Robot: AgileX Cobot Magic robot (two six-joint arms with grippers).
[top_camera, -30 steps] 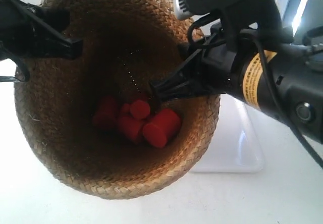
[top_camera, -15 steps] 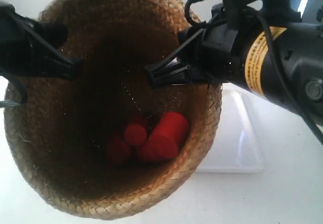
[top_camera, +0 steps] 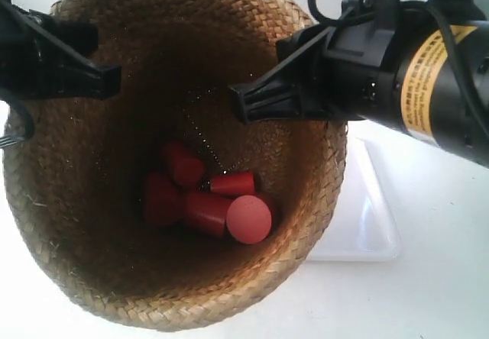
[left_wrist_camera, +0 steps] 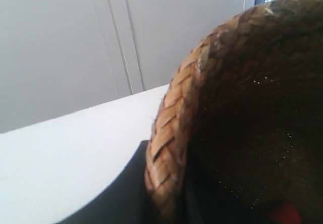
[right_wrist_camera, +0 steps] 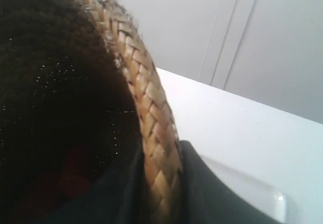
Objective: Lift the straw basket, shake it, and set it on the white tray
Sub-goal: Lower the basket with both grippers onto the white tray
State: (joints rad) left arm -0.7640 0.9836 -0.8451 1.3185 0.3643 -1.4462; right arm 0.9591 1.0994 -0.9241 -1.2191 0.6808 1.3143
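At the left edge of the large round brown woven-straw basket [top_camera: 92, 224], the left gripper [left_wrist_camera: 169, 158] is clenched across the braided rim. In the left wrist view one dark finger [left_wrist_camera: 118, 199] lies against the outside of the weave. The other presses the inner wall, with only the rim's thickness between them. In the exterior view this is the black arm at the view's left, its inner finger reaching over the rim into the basket's mouth.

The one basket is held between the two arms, tipped so that its open mouth faces the exterior camera. Its underside is hidden, so whether it touches the white table [top_camera: 428, 301] cannot be told. On the basket's floor lies a heap of red tapered plugs [top_camera: 205, 211], touching one another. Five are plain to count. A sixth may sit behind the plug that turns its round end to the camera, but it is too hidden to be sure.

At the right edge of the rim the right gripper [right_wrist_camera: 156, 158] is clamped in the same way, one dark finger inside the basket and one outside. The right wrist view shows a tray corner just beyond the outer finger. That marks this arm as the black one with the yellow label at the exterior view's right.

The single flat, glossy white rectangular tray [top_camera: 367, 224] lies on the table beside the basket's right side and partly behind it. Only its right edge and near right rounded corner show.
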